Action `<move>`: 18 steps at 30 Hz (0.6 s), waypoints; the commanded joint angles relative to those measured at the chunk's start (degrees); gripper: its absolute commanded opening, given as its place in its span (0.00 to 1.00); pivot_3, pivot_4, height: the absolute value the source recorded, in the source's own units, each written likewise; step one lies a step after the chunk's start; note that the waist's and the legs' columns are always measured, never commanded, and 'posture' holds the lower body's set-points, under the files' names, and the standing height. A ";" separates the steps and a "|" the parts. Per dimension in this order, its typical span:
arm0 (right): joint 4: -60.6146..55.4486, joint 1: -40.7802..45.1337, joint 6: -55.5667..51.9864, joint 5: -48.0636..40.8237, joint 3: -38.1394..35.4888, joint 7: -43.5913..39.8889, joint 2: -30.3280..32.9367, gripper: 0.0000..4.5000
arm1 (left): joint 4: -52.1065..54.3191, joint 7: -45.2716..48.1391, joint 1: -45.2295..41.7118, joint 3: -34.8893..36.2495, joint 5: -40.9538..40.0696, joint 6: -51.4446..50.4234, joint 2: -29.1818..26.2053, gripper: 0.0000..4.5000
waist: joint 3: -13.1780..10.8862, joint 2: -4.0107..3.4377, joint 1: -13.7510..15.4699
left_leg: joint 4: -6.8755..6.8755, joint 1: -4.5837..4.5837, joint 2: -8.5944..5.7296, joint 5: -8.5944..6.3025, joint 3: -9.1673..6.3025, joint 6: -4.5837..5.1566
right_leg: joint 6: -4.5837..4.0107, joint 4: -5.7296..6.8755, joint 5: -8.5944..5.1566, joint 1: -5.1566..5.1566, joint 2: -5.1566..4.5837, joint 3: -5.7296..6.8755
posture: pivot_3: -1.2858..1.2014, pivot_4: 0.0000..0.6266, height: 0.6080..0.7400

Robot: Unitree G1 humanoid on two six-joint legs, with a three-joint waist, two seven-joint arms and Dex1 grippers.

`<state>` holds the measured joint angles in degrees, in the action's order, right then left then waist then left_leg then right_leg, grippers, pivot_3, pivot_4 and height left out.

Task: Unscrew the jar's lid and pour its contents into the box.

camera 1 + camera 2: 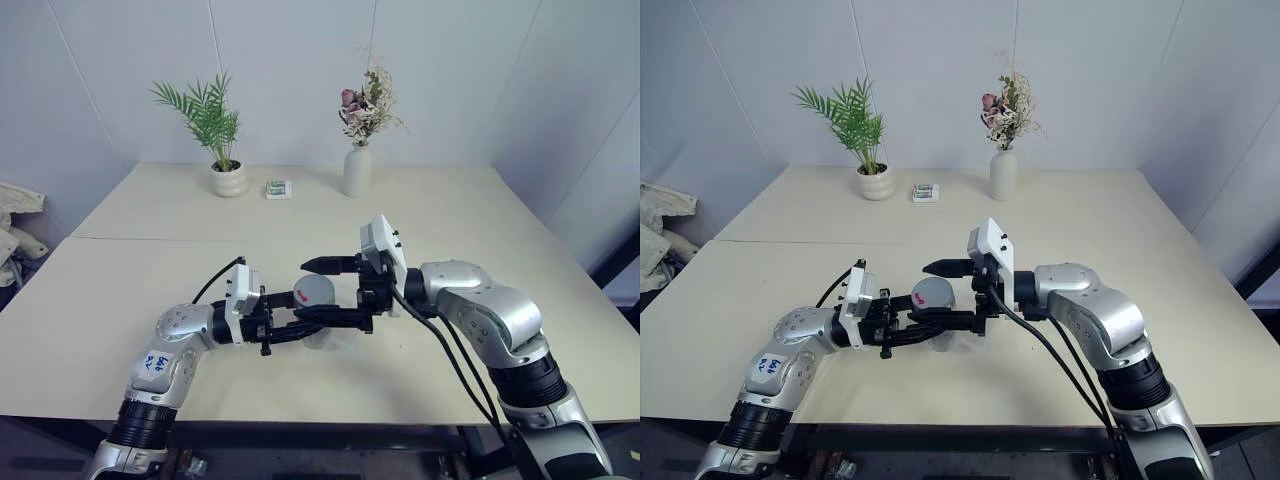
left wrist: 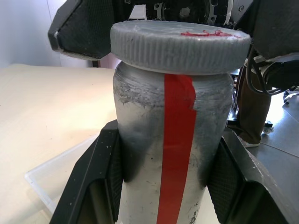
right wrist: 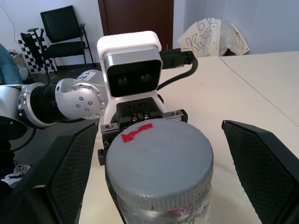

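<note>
1. Nearest the camera: the jar [image 2: 173, 154], one, silver-grey with a red stripe, clamped at its body between the two black fingers [image 2: 91, 182] of the left gripper [image 1: 312, 322]. It is held upright above the table [image 1: 120, 300], near the front edge.
2. The lid [image 3: 159, 161], one, grey with a red mark on top, sits fully on the jar; not yet unscrewed.
3. Right gripper [image 1: 330, 290]: fingers wide apart, one either side of the lid, neither touching it.
4. The box [image 2: 60, 175], one, clear plastic, lies on the table below and beside the jar.
5. Progress, judged: jar secured, lid grasp pending; unscrewing and pouring remain. Contents hidden.
6. Far edge: one potted palm [image 1: 222, 150], one white vase [image 1: 357, 168], one small packet [image 1: 279, 189].
</note>
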<state>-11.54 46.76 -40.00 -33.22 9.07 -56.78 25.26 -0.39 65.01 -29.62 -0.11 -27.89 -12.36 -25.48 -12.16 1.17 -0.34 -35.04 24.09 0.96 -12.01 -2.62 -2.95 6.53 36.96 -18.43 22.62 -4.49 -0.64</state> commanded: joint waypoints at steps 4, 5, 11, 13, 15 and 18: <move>-0.67 0.89 1.40 -0.27 -0.38 -0.89 -0.48 0.79 | 3.07 -0.25 -0.15 0.37 -1.25 0.01 -0.05 0.46 | 0.00 0.00 0.00 | 0.00 0.00 0.00 0.00 0.00 0.00 | 0.00 -0.01 0.00 0.00 0.00 0.00 | 0.52 0.24 1.00; -0.58 0.84 1.45 -0.25 -0.46 -0.93 -0.51 0.71 | 3.10 -0.28 -0.14 0.38 -1.26 -0.02 -0.05 0.46 | 0.00 0.00 -0.01 | 0.00 0.00 0.00 0.00 0.00 0.00 | 0.00 0.00 0.00 0.00 0.00 0.00 | 0.52 0.24 1.00; -0.68 0.88 1.18 -0.96 -1.36 -0.86 -0.95 0.58 | 3.37 -0.42 0.05 0.28 -1.34 -0.20 -0.10 0.46 | 0.00 0.00 0.00 | 0.00 0.00 0.00 0.00 0.00 0.00 | 0.00 0.00 0.00 0.00 0.00 0.00 | 0.52 0.24 1.00; -0.66 0.95 1.06 -1.12 -1.53 -0.76 -1.05 0.58 | 3.39 -0.45 0.07 0.27 -1.35 -0.24 -0.08 0.46 | 0.00 0.00 0.00 | 0.00 0.00 0.00 0.00 0.00 0.00 | 0.00 0.00 0.00 0.00 0.00 0.00 | 0.52 0.24 1.00; -0.63 1.04 0.87 -1.38 -1.77 -0.58 -1.23 0.58 | 3.40 -0.47 0.10 0.28 -1.36 -0.28 -0.09 0.46 | 0.00 0.00 0.00 | 0.00 0.00 0.00 0.00 0.00 0.00 | 0.00 0.00 0.00 0.00 0.00 0.00 | 0.52 0.24 1.00; -0.35 2.04 -1.28 -4.74 -4.40 1.09 -3.14 0.58 | 3.39 -0.39 0.17 0.35 -1.36 -0.34 -0.16 0.46 | 0.00 0.00 -0.02 | 0.00 0.00 0.00 0.00 0.00 0.00 | 0.00 0.00 0.00 0.00 0.00 0.00 | 0.52 0.24 1.00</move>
<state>-11.03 46.76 -40.60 -34.07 8.17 -57.08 23.55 0.07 64.44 -29.61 0.25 -28.61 -13.13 -25.49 -12.16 1.17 -0.36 -35.04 24.09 0.96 -12.01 -2.62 -2.95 6.53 36.96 -18.43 22.62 -4.49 -0.64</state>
